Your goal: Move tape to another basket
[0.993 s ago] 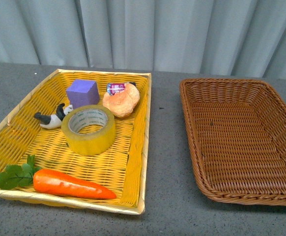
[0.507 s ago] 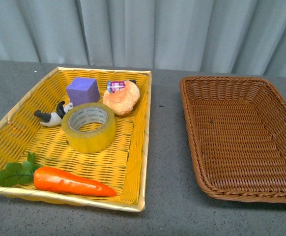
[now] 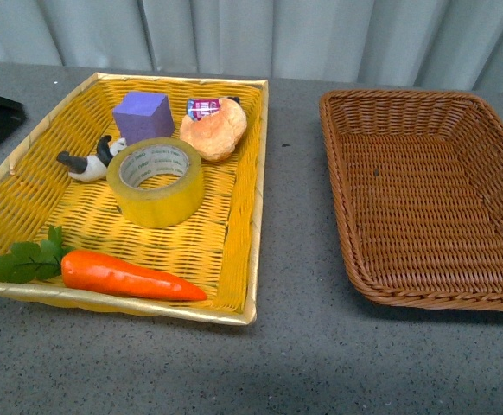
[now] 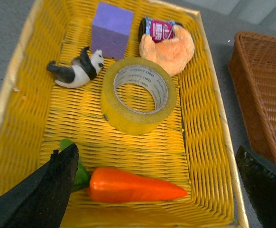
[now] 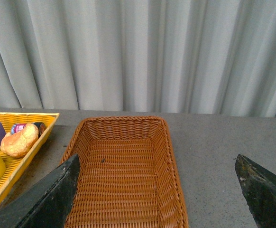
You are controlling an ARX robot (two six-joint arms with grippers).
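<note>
Lying flat, yellowish tape [image 3: 158, 197], seemingly printed core

The tape [image 3: 158, 203] is gleaming with glossy, translucent yellowish film around a white printed core. The basket [image 3: 424, 207] is showing rough brown wicker weave, the yellow tray [image 3: 234, 242] a brighter woven finish. The carrot [image 3: 130, 278] is shining like smooth plastic; the tabletop [image 3: 303, 346] is looking matt and grainy grey.
</note>
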